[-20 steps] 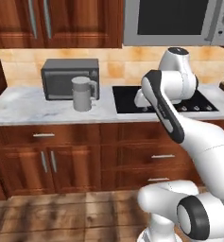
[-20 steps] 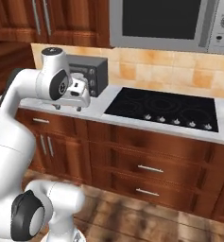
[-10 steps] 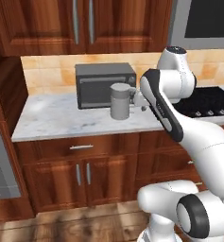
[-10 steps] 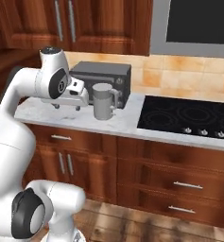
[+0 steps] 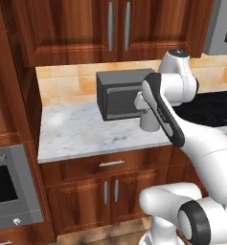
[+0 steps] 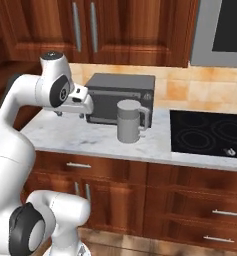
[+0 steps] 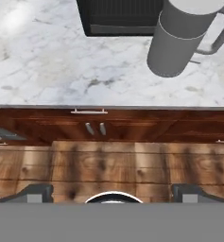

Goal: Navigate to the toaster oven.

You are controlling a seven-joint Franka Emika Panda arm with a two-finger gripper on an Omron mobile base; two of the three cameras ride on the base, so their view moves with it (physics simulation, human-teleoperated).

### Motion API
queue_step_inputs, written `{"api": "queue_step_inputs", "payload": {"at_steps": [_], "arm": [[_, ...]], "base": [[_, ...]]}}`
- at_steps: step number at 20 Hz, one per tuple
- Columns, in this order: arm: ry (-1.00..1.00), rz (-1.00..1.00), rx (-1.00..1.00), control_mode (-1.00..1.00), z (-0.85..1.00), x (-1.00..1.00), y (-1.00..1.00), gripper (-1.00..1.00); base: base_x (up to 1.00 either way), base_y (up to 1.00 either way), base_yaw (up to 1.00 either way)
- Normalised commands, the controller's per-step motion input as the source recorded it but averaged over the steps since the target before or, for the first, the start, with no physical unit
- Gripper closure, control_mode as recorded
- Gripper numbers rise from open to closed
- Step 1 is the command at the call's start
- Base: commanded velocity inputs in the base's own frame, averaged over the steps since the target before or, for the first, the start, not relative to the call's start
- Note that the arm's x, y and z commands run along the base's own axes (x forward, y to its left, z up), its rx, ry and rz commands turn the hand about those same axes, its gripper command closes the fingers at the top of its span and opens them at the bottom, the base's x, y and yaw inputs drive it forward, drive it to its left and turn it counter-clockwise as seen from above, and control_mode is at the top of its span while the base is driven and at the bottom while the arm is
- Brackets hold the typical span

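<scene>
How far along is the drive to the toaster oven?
Mostly done: the toaster oven sits on the marble counter right ahead of the base, with a grey mug in front of it. In hand: the arm is held up over the counter edge, gripper pointing down, nothing in it. Left, probably: at most a small shift to centre on the oven, which sits slightly right in the left base view.

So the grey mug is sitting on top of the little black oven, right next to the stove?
Not quite. The grey mug stands on the marble counter in front of the toaster oven, not on top of it. The right base view shows its base on the stone. The stove is indeed just beside it.
</scene>
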Motion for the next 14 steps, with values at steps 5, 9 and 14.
{"api": "queue_step_inputs", "payload": {"at_steps": [5,9,14], "arm": [[0.0,0.0,0.0,1.0,0.0,0.0,0.0,-1.0],[0.0,0.0,0.0,1.0,0.0,0.0,0.0,-1.0],[0.0,0.0,0.0,1.0,0.0,0.0,0.0,-1.0]], "base": [[0.28,0.27,-0.09],[0.54,0.22,-0.04],[0.75,0.11,0.0]]}}
